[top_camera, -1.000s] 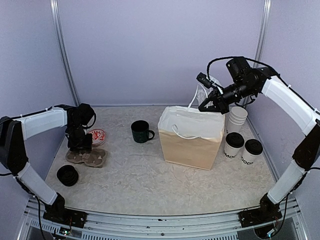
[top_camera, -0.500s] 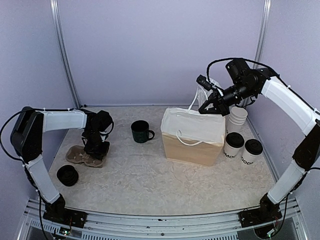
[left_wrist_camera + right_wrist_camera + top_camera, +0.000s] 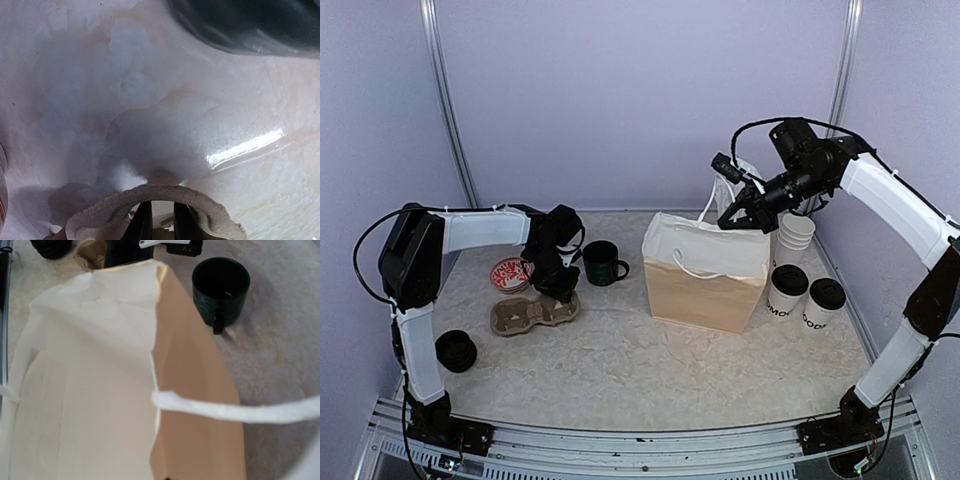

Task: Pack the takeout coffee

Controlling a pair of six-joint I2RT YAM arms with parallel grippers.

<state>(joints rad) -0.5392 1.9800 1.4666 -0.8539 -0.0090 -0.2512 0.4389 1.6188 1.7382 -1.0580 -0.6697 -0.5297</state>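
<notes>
Two takeout coffees, white cups with black lids (image 3: 787, 291) (image 3: 823, 302), stand at the right of the brown paper bag (image 3: 705, 290). My right gripper (image 3: 734, 216) is over the bag's back rim, by its white rear handle, and appears shut on the bag there; its fingertips do not show in the right wrist view, which looks into the bag (image 3: 90, 390). My left gripper (image 3: 560, 288) is slightly open at the rim of a cardboard cup carrier (image 3: 530, 314), whose edge arches over my fingers (image 3: 141, 222) in the left wrist view (image 3: 150, 196).
A dark green mug (image 3: 603, 263) stands just right of my left gripper, left of the bag. A stack of lidless white cups (image 3: 796, 236) is behind the coffees. A red-and-white disc (image 3: 510, 273) and a black round object (image 3: 455, 351) lie at the left.
My left gripper has dragged the cup carrier to the right, toward the mug and bag. My right gripper stayed about where it was.
</notes>
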